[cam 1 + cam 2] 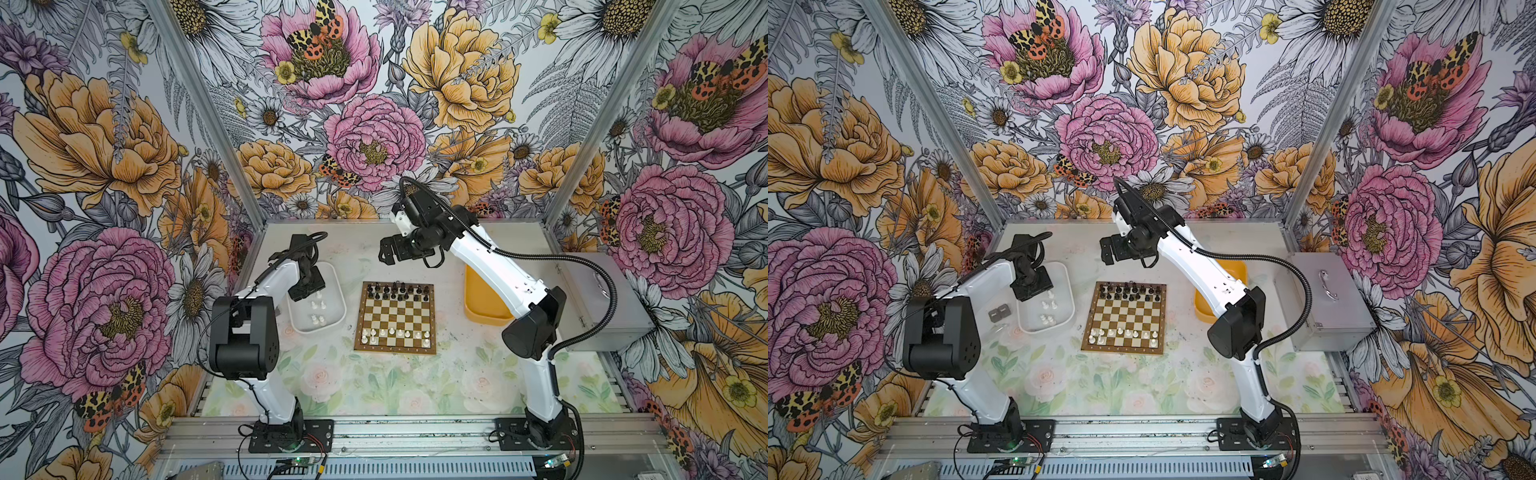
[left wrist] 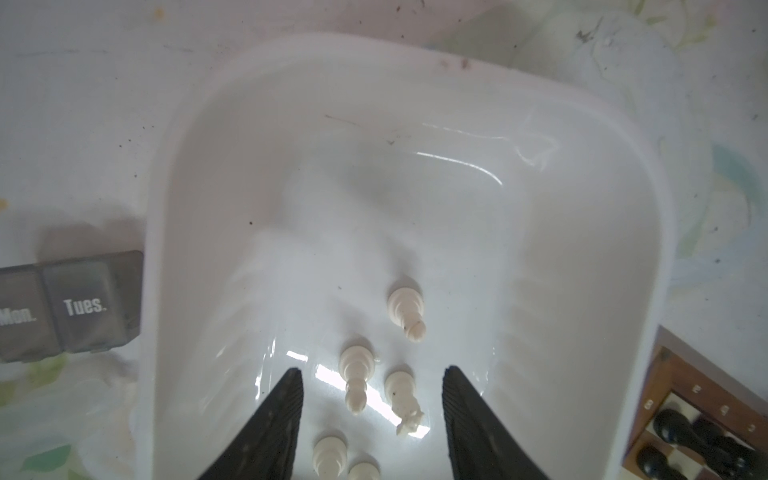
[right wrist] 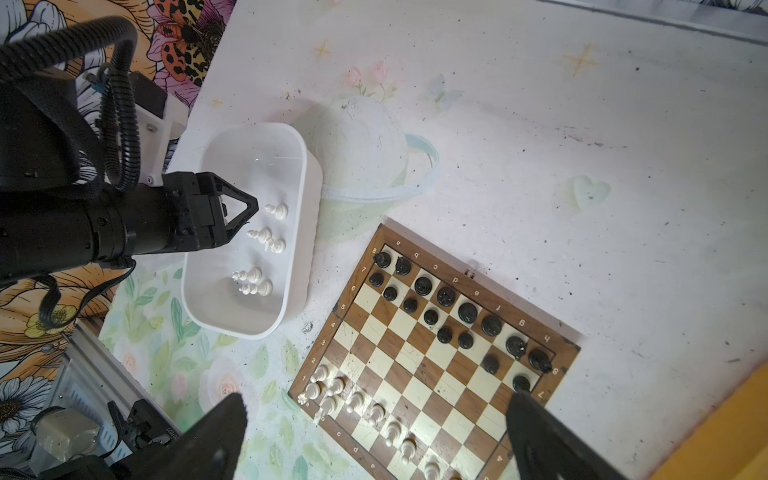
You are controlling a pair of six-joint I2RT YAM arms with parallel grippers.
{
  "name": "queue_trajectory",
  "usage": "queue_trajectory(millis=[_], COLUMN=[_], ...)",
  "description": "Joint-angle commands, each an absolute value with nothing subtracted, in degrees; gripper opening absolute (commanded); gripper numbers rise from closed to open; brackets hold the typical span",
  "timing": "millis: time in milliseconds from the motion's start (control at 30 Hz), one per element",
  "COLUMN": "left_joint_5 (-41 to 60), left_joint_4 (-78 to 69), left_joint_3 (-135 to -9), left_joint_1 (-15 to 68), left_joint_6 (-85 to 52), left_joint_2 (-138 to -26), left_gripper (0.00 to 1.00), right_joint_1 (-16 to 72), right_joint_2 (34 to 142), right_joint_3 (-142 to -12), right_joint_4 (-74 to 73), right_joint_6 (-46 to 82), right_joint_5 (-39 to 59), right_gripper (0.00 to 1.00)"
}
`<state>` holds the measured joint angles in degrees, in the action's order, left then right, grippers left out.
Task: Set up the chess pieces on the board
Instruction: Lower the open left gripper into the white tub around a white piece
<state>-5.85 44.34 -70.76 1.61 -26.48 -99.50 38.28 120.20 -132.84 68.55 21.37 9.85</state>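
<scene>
The move we judge to come next turns on how the loose white pieces (image 2: pixel 407 309) stand under the left hand (image 2: pixel 372 374). Five of them stand upright in the white tray (image 2: pixel 582 257), which sits on the counter (image 1: pixel 415 374) just beside the left edge of the board (image 1: pixel 397 318). The left hand hovers right over that tray, its fingers (image 2: pixel 278 419) half spread and pinching nothing.

In the left wrist view, two pieces stand in the gap between the fingers, side by side and almost touching. A third stands out ahead of the fingertips, and two more stand back toward the wrist. All five point roughly the same way, bases down and heads up. Their long axis therefore runs straight up from the tray floor. We judge that a straight drop would squeeze a piece across its narrow width, which suits, though the close pair could be caught together.

The right hand (image 1: pixel 386 252) is spread wide and empty. It is raised beyond the board's far edge, well apart from the tray, so the left arm is plainly nearer. On the board the black pieces (image 1: pixel 395 291) fill the two far rows. The standing white pieces (image 1: pixel 390 332) leave gaps in the near rows.
</scene>
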Motion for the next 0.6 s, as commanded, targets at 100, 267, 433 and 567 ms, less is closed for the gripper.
queue_trajectory(millis=[100, 267, 433, 567], left_joint_5=[-4.7, -4.1, -4.0, -3.8], left_joint_4=[42.7, 42.5, 42.2, 42.1], left_joint_3=[-73.8, -75.0, -75.3, -75.5], left_joint_1=[2.5, 2.6, 2.7, 3.1], left_joint_6=[-24.9, -24.9, -25.1, -25.2], left_joint_2=[-102.7, -105.8, -107.0, -107.3], left_gripper=[0.53, 0.48, 0.47, 0.45], right_joint_1=[38.1, 38.0, 37.5, 37.0], right_joint_2=[120.9, 121.0, 120.9, 121.0], right_joint_3=[-132.8, -132.7, -132.6, -132.5], right_joint_4=[68.7, 69.2, 69.5, 69.6], right_joint_6=[21.6, 21.6, 21.5, 21.4], right_joint_5=[8.2, 7.6, 7.2, 6.9], right_gripper=[1.00, 1.00, 1.00, 1.00])
